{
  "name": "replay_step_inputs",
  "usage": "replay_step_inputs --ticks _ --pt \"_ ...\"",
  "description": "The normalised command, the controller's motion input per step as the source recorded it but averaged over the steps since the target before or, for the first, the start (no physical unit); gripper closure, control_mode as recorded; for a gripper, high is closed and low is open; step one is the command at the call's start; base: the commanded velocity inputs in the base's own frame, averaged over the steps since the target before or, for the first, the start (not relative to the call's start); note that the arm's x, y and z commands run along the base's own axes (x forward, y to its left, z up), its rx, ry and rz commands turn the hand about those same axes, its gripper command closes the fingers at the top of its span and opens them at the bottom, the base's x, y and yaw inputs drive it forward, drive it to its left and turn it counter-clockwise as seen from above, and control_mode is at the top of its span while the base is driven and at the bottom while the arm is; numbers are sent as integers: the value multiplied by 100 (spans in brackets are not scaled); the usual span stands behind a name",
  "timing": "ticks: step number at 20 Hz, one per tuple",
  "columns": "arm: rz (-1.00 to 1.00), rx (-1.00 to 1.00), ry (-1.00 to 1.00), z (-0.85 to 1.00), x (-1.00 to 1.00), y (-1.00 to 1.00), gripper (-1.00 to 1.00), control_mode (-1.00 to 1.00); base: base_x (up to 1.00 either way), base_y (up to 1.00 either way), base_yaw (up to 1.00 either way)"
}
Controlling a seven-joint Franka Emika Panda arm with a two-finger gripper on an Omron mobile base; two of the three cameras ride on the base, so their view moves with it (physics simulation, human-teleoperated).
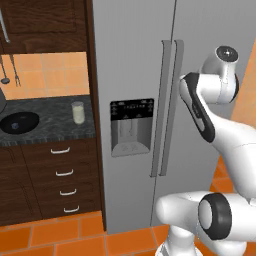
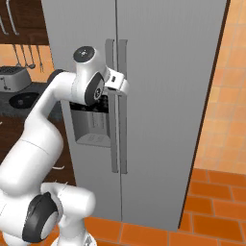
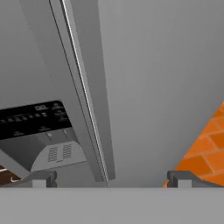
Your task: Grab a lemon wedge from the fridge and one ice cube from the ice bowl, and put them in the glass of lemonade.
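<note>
Close against the fridge (image 2: 163, 96) doors, both shut, I had the end effector (image 3: 109, 178) spread wide and empty, in front of the right door's handle (image 3: 89, 113). Opening the fridge was the step; closing on that bar came next, I judged. Glass of lemonade (image 1: 78, 112) and ice bowl (image 1: 19, 122) waited on the desk (image 1: 55, 125).
</note>
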Motion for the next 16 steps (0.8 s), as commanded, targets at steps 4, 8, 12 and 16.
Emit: replay_step_inputs --ticks 4,8,12,16 --pt "0 0 -3 -1 46 44 -100 -100 0 0 0" --pt "1 0 -1 -5 43 0 -100 -100 0 0 0" --pt "1 0 0 -14 57 -5 -100 -100 0 0 0" --pt "3 0 0 -10 47 -50 -100 -100 0 0 0"
